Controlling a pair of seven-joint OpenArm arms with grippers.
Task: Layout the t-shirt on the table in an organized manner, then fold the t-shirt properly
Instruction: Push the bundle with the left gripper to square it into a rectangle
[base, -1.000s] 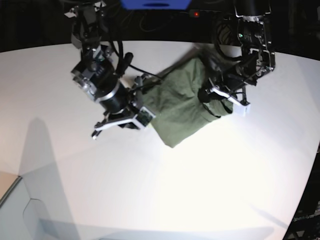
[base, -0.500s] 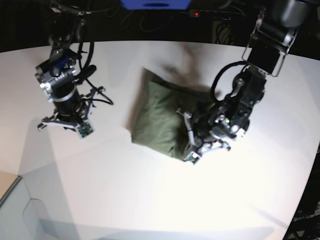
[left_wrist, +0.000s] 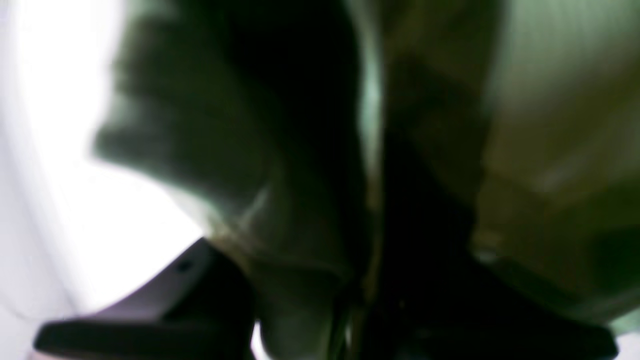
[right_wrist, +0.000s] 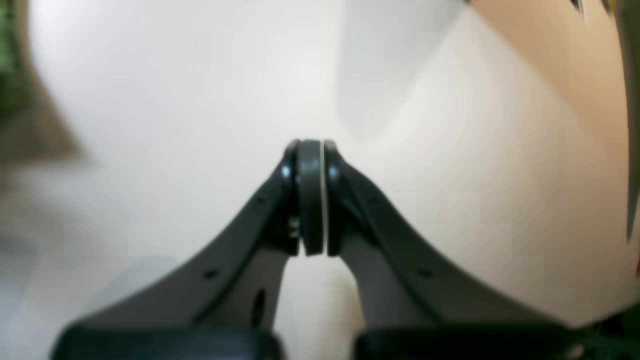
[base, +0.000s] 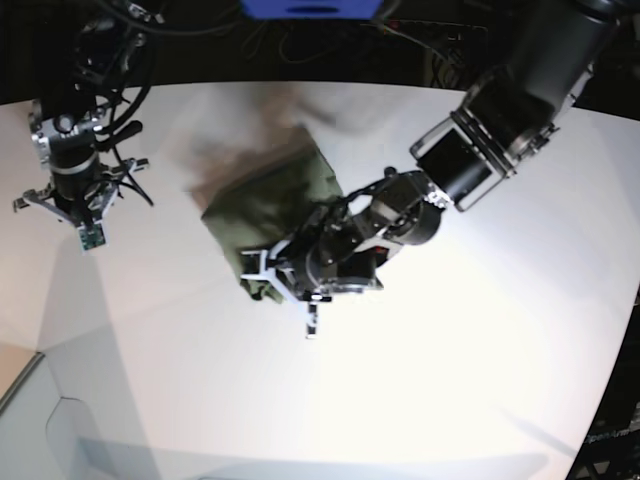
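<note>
At frame centre of the base view, the t-shirt (base: 268, 195) lies bunched on the table (base: 480, 340), long axis running upper right to lower left. Left gripper (base: 285, 280) pinches its lower-left end. Right gripper (right_wrist: 310, 197), upper left, jaws closed, empty.

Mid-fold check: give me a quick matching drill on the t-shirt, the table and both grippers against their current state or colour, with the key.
Column 1:
1. t-shirt
2. table
3. left gripper
4. right gripper

Column 2:
A. shut, holding nothing, over bare tabletop
B. white, smooth
C. olive green, bunched
D. closed on fabric

Pairs: 1-C, 2-B, 3-D, 4-A
</note>
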